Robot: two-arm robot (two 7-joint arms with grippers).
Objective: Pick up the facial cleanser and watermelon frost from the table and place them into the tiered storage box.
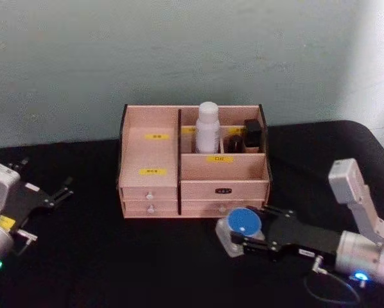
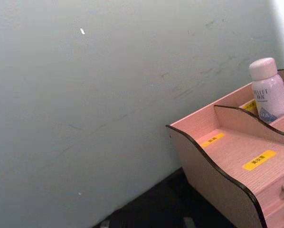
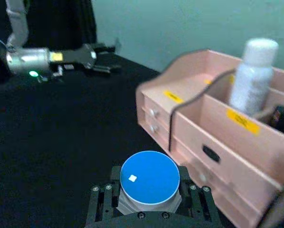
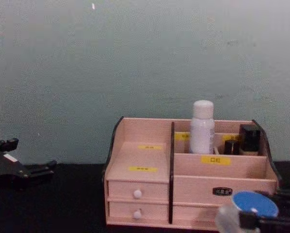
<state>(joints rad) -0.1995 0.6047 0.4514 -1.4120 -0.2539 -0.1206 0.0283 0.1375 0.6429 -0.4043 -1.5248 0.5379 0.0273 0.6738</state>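
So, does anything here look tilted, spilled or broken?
Only the jar's tilt stands out. The white bottle stands upright in the tiered storage box; the right gripper holds the blue-lidded jar tilted; left gripper sits at left.

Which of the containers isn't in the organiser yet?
The blue-lidded jar, held in the right gripper before the drawers; the white bottle stands inside.

White bottle (image 1: 207,128) upright in storage box (image 1: 150,154); blue-lidded jar (image 1: 243,222) in front.

Yellow labels (image 1: 152,171) unreadable, watermelon frost (image 3: 149,178) base hidden by right end effector (image 3: 149,194)
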